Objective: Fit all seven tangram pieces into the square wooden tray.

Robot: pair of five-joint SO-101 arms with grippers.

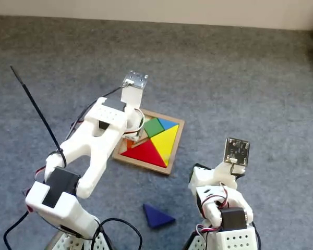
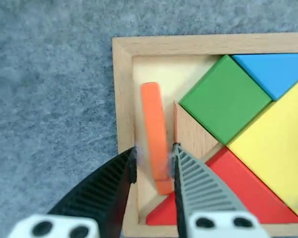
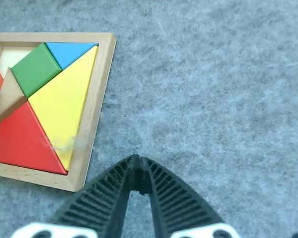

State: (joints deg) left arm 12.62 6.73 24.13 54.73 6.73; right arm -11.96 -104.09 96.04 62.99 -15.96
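Note:
The square wooden tray (image 1: 170,167) lies mid-carpet with a green square (image 2: 223,99), a blue triangle (image 2: 273,69), a yellow triangle (image 2: 273,144), a red triangle (image 2: 238,191) and a plain wood triangle (image 2: 191,136) in it. My left gripper (image 2: 154,151) is over the tray's corner slot, part open around an orange piece (image 2: 154,129) that stands on edge inside that slot, beside the tray wall. A dark blue triangle (image 1: 158,216) lies on the carpet in front of the tray. My right gripper (image 3: 136,161) is shut and empty, over bare carpet to the tray's (image 3: 102,99) right.
Grey carpet (image 1: 240,78) surrounds the tray. The left arm (image 1: 88,151) stretches from the front left over the tray's left side. The right arm (image 1: 221,200) is folded at the front right. A black cable (image 1: 36,109) runs at the left.

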